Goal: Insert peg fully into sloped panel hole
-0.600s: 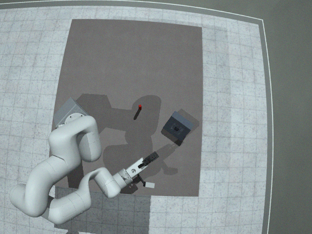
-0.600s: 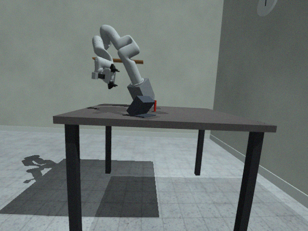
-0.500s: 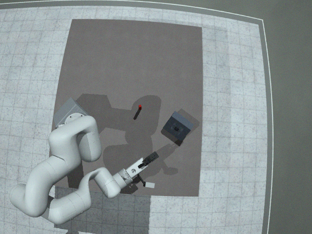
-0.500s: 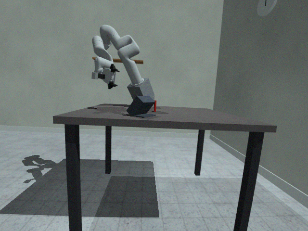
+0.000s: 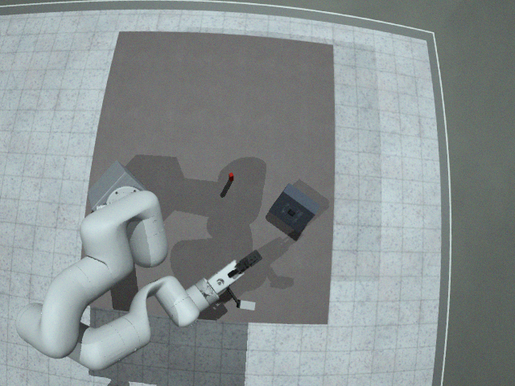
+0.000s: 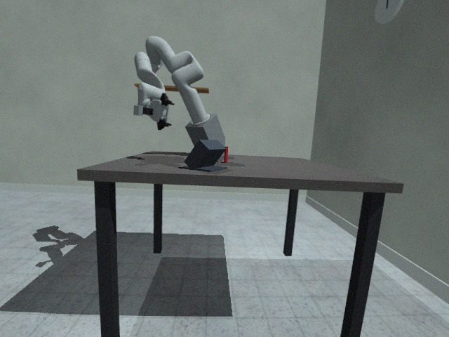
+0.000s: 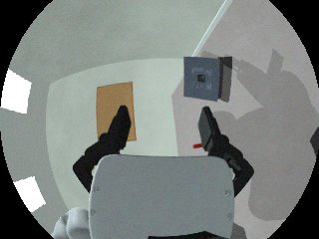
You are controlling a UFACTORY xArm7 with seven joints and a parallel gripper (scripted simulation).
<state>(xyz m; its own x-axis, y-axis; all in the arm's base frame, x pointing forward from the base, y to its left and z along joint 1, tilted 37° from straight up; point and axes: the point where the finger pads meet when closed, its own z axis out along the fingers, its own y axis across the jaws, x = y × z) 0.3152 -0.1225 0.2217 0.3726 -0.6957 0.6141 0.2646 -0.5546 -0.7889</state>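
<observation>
The peg (image 5: pixel 227 185) has a red top and stands upright on the brown table; it also shows in the side view (image 6: pixel 226 154) and as a small red mark in the wrist view (image 7: pixel 197 145). The dark blue block with the sloped panel (image 5: pixel 293 211) sits to its right, and its square hole (image 5: pixel 292 213) is empty. The block also shows in the side view (image 6: pixel 203 154) and the wrist view (image 7: pixel 201 79). My gripper (image 5: pixel 249 261) (image 6: pixel 165 112) is open and empty. It hangs high above the table, near the table's edge and apart from both the peg and the block. Its fingers stand wide in the wrist view (image 7: pixel 163 116).
The arm's grey base (image 5: pixel 112 186) stands on the table's left side. The table's edge (image 5: pixel 208 322) lies close below the wrist. A brown shelf (image 6: pixel 172 88) hangs on the wall behind the arm.
</observation>
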